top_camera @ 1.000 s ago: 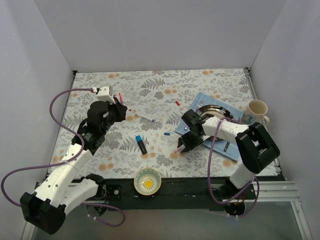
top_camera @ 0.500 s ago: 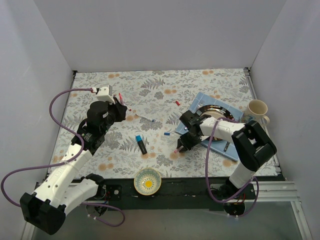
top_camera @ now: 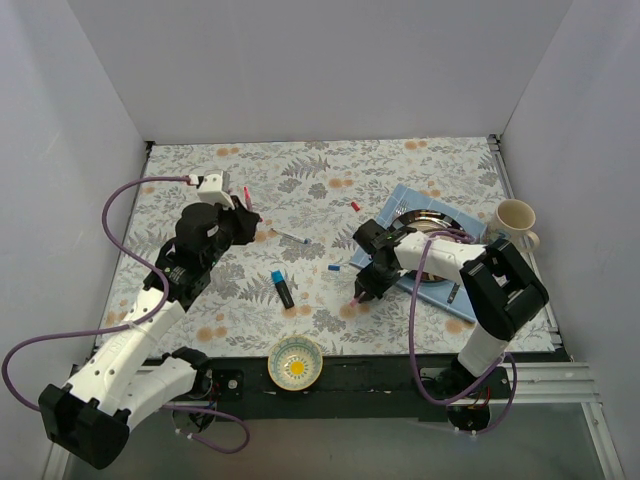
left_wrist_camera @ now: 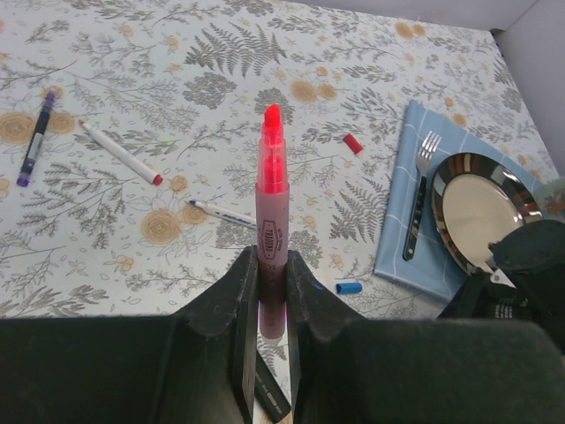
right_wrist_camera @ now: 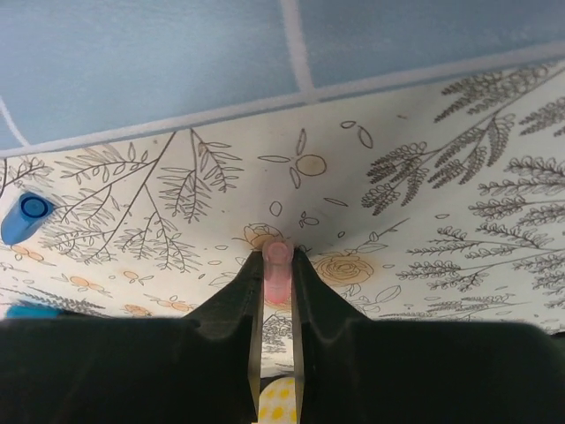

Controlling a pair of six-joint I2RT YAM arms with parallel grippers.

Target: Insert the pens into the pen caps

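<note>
My left gripper (left_wrist_camera: 272, 262) is shut on a pink pen (left_wrist_camera: 272, 177), which stands upright with its red tip bare, above the floral mat. In the top view this gripper (top_camera: 240, 216) hangs over the mat's left side. Down at the mat near the napkin's corner, my right gripper (right_wrist_camera: 277, 256) is shut on a small pink cap (right_wrist_camera: 277, 270) whose open end faces away; the top view shows this gripper (top_camera: 358, 293) there too. Loose on the mat lie a black marker (top_camera: 284, 289), a white pen (top_camera: 290, 237), a blue cap (top_camera: 335, 269) and a red cap (top_camera: 355, 206).
A blue napkin (top_camera: 460, 300) holds a metal plate (top_camera: 432, 222) and a fork (left_wrist_camera: 418, 190) on the right, with a cream mug (top_camera: 514, 220) beyond. A yellow-dotted bowl (top_camera: 296, 362) sits at the near edge. A dark-blue pen (left_wrist_camera: 35, 140) and a white pen (left_wrist_camera: 119, 152) lie far left.
The right gripper's jaws have closed onto the pink cap and the arm has shifted slightly left. The left gripper, still holding the pink pen, has edged a little to the right.
</note>
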